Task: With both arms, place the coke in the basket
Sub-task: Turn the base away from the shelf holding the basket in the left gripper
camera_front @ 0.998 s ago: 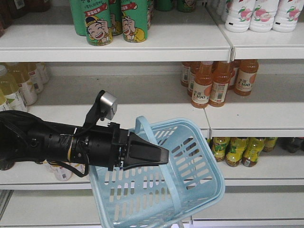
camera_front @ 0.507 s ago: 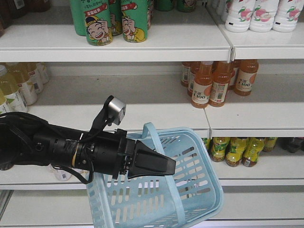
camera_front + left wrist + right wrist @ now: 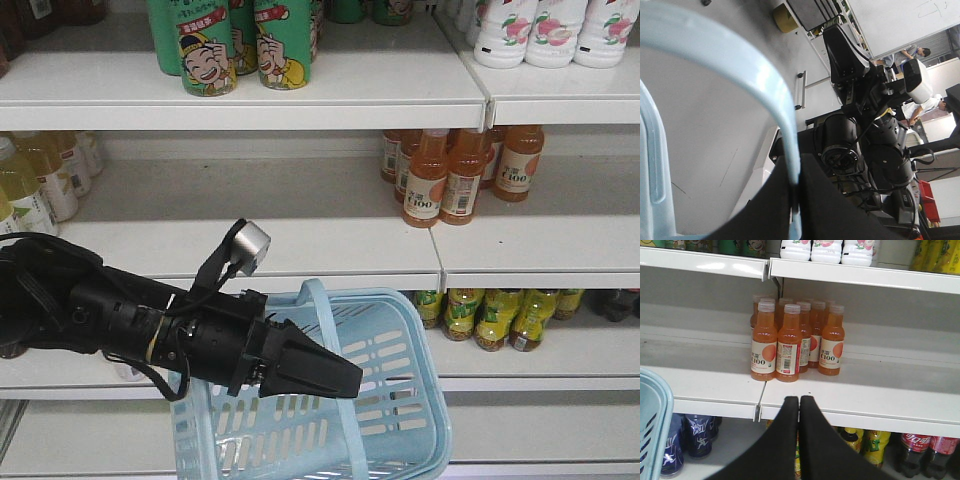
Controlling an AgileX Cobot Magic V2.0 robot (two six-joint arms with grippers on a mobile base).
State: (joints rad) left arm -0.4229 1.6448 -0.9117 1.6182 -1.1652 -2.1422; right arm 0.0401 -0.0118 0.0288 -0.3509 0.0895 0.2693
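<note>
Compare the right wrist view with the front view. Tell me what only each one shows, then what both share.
Only the right wrist view: the right gripper, shut and empty, and dark blue bottles at lower left.
Only the front view: the left gripper on the basket handle.
Both: the orange bottles, the white bottles above them, the green cans, the coke bottles, and the basket, though the wrist view catches only its corner.
</note>
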